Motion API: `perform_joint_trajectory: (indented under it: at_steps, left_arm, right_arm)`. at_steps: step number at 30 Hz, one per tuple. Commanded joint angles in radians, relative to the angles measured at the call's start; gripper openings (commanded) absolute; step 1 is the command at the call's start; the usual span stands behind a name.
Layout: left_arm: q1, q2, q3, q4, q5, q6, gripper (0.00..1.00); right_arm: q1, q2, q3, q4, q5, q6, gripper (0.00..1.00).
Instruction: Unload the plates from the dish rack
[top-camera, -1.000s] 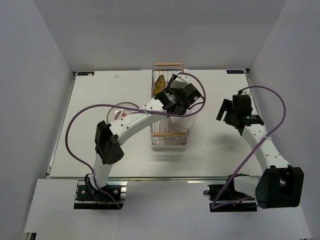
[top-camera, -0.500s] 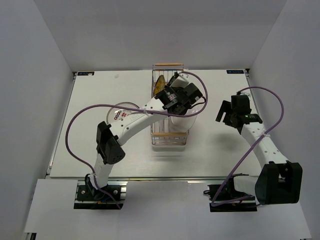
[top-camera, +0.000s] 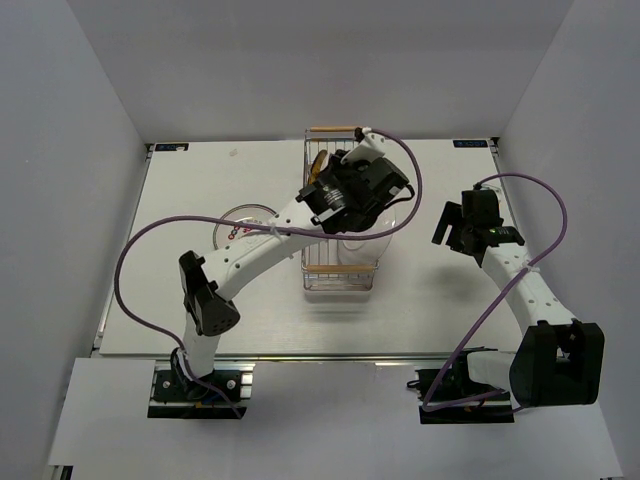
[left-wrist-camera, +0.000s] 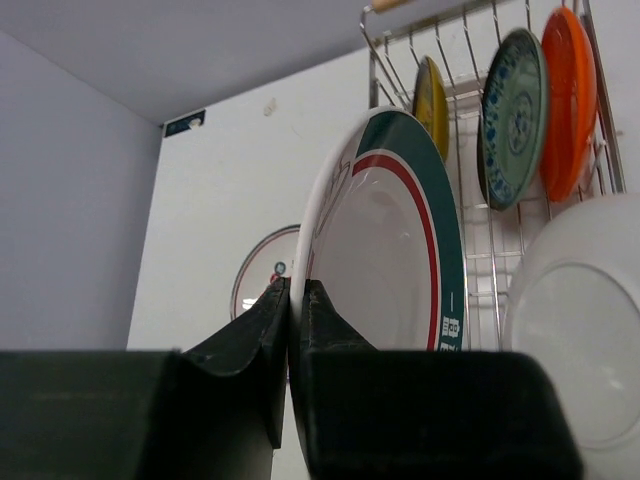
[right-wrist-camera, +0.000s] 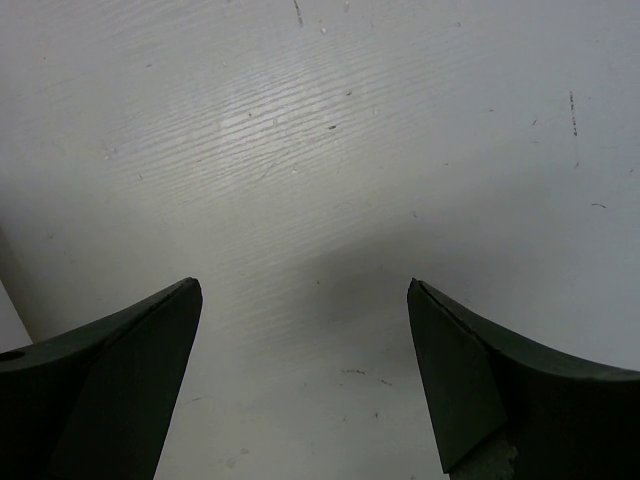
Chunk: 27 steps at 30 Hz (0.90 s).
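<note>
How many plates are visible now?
6: yellow plate, teal plate, orange plate and plain white plate in the dish rack; banded plate clamped in the left gripper; red-marked plate on the table. More may be hidden.

a robot lab test cell: a white table boxed in by plain pale walls, two white arms bolted at its near edge, purple cables looping along them, and a wire rack under the left claw, which pinches a plate.

Glossy glazed plates in shiny metal-wire dish rack; matt, faintly scuffed table.
</note>
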Motion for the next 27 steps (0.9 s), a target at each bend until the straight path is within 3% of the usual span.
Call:
perform_joint_trajectory:
  at_steps: [1,4,14,21,27]
  left_arm:
    - [-0.009,-0.112,0.023,0.121,-0.148,0.09,0.0]
    - [0.022,-0.164,-0.06,0.251,-0.178,0.139,0.0]
    - [0.221,-0.525,-0.462,0.77,0.071,0.161,0.0]
    - [0.473,-0.517,-0.54,0.582,0.247,-0.086,0.0]
    - [0.652,-0.61,-0.782,0.626,0.391,-0.248,0.0]
  right_arm:
    - [0.0,-0.004,0.042,0.002,0.023,0.009,0.89]
    - [0.0,-0.004,0.041,0.001,0.023,0.012,0.89]
    - [-0.003,-0.009,0.038,0.002,0.016,0.015,0.89]
    - [0.0,-0.004,0.038,0.004,0.0,0.014,0.89]
    - [-0.003,-0.001,0.035,0.008,0.002,0.011,0.89]
